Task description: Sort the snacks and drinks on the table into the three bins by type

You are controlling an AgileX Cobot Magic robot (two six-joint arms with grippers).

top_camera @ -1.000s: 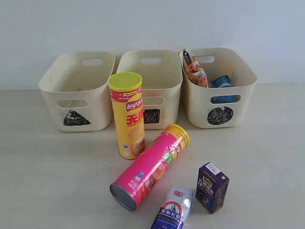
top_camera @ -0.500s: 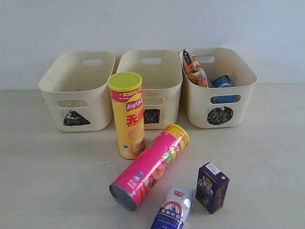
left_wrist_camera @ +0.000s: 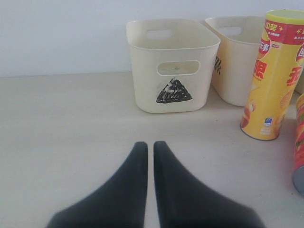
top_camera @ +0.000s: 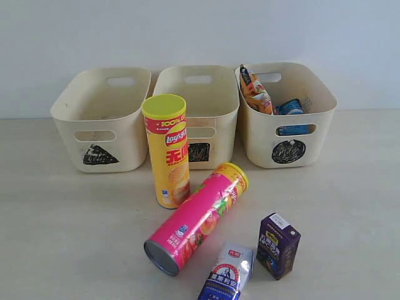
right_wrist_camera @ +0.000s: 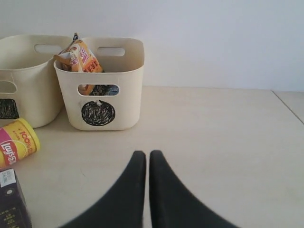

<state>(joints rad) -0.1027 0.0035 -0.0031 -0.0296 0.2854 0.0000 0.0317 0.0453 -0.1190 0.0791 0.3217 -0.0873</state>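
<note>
Exterior view: I see the yellow Lay's tube (top_camera: 167, 150) upright before the square bin (top_camera: 222, 147), with the pink Lay's tube (top_camera: 197, 219) lying nearer. The purple carton (top_camera: 277, 245) and white-and-blue carton (top_camera: 227, 274) are nearest on the table (top_camera: 62, 237). The foil packets (top_camera: 256, 94) sit in the circle bin (top_camera: 259, 144), far right.
Left wrist view: my left gripper (left_wrist_camera: 148, 147) is pressed together, facing the triangle bin (left_wrist_camera: 142, 85).
Right wrist view: my right gripper (right_wrist_camera: 144, 156) is likewise pressed together over the table

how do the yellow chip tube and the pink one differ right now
The yellow tube stands upright; the pink tube lies on its side. The yellow tube is nearer the bins; the pink tube lies closer to the cartons. Both are tall, yellow-lidded and on the table.
</note>
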